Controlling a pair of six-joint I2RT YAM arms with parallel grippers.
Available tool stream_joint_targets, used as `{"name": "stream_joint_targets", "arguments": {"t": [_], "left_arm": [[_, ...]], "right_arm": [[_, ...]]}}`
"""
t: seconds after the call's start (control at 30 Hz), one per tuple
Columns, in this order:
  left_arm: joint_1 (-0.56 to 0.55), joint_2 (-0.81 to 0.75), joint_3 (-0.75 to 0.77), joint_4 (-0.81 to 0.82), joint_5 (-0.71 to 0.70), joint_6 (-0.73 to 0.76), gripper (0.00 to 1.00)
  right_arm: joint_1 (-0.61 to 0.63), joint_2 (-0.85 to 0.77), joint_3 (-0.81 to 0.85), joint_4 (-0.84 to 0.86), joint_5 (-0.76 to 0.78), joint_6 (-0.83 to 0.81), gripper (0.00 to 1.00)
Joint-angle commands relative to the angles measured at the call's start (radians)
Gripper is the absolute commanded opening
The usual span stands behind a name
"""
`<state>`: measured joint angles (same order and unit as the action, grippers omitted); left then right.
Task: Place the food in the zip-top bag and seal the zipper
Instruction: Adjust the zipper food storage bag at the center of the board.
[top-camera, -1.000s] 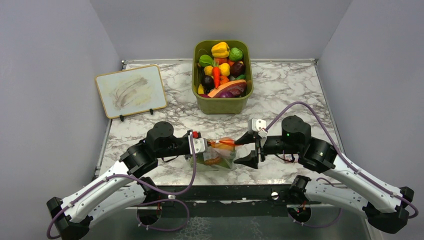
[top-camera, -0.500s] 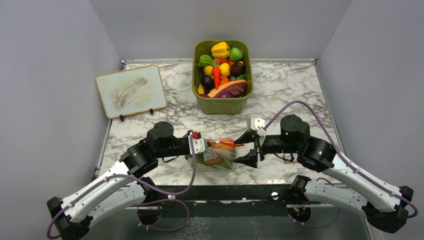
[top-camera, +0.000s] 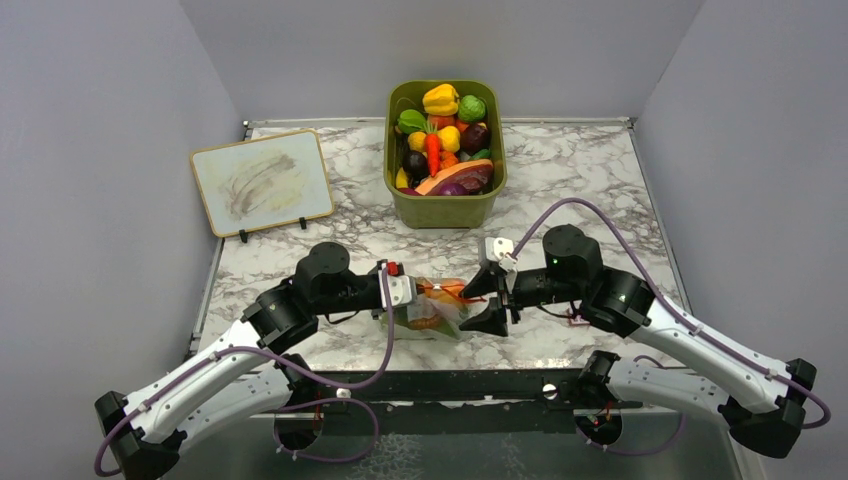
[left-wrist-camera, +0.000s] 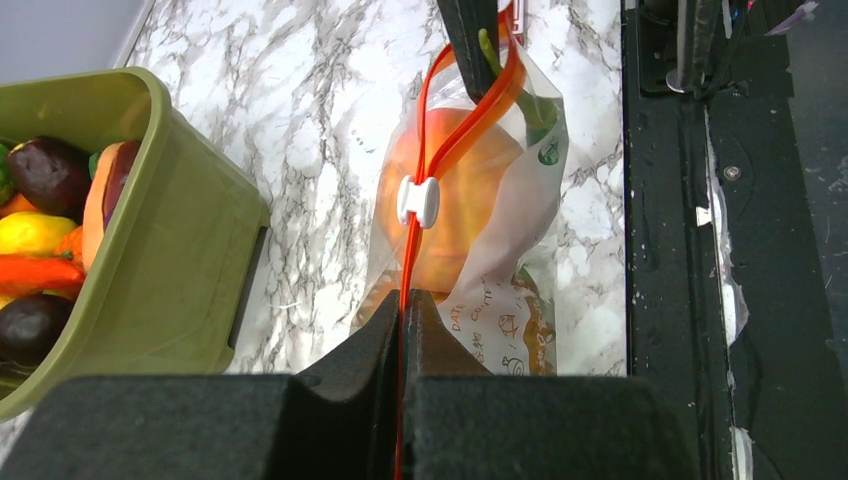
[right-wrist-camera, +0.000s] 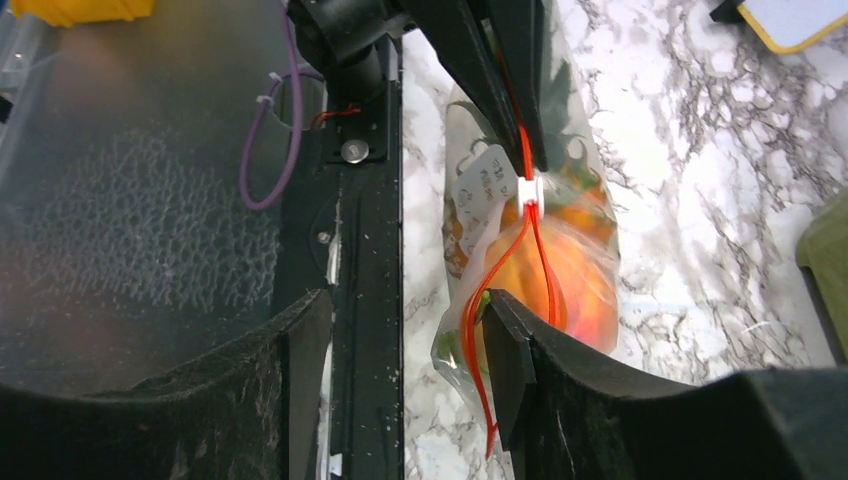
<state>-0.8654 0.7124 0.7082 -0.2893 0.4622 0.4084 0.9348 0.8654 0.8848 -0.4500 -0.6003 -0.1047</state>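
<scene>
Right now the zip-top bag (left-wrist-camera: 510, 290) is on the near part of the worktop (top-camera: 580, 170), in the middle, between the two arms. The food (left-wrist-camera: 455, 200) is inside it. I can see a big round orange fruit through the clear plastic, and some green leafy bits beside it. The other pieces in the bag are too hard to make out.

The left gripper (left-wrist-camera: 402, 305) is closed tight on the zipper (left-wrist-camera: 470, 130), at the left end of the bag. Its two fingers pinch the thin orange-red strip flat between them.

A little white slider (left-wrist-camera: 418, 200) sits on the strip, not far from the left gripper. From the left gripper to the slider the strip looks like one line, so that part is shut. Past the slider, going right, the strip splits into two lines, and the bag's mouth gapes there.

The right gripper (top-camera: 482, 303) is at the right end of the bag, and its fingers are wide apart. It holds nothing. The loose end of the strip lies just beside one of its fingers (right-wrist-camera: 510, 370), on the inner side. I cannot tell if it touches.

An olive-green bin (top-camera: 440, 212) full of toy fruit and vegetables stands at the far side of the worktop. A small white board (top-camera: 262, 180) leans at the far left.
</scene>
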Motion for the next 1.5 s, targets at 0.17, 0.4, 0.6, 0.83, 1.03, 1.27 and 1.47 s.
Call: {"name": "stream_joint_targets", "arguments": {"t": [0.17, 0.4, 0.6, 0.83, 1.03, 1.27, 1.47], "left_arm": [[0.001, 0.008, 0.005, 0.131, 0.053, -0.034, 0.0], [0.001, -0.005, -0.009, 0.125, 0.042, -0.034, 0.0], [0.001, -0.017, -0.023, 0.124, 0.043, -0.036, 0.0], [0.0, -0.017, -0.03, 0.137, 0.043, -0.041, 0.0], [0.001, -0.03, -0.046, 0.154, 0.025, -0.062, 0.0], [0.0, -0.035, -0.073, 0.202, 0.04, -0.09, 0.0], [0.001, -0.043, -0.096, 0.21, 0.032, -0.078, 0.0]], "right_arm": [[0.004, 0.028, -0.021, 0.096, -0.075, 0.07, 0.45], [0.004, 0.013, -0.012, 0.082, 0.012, 0.126, 0.34], [0.004, -0.049, 0.011, 0.065, 0.155, 0.24, 0.02], [0.004, -0.093, -0.022, 0.185, 0.189, 0.317, 0.01], [0.004, -0.11, -0.052, 0.367, 0.136, 0.371, 0.01], [0.004, 0.005, -0.05, 0.518, 0.034, 0.422, 0.01], [0.004, 0.057, 0.023, 0.623, 0.135, 0.442, 0.01]]}}
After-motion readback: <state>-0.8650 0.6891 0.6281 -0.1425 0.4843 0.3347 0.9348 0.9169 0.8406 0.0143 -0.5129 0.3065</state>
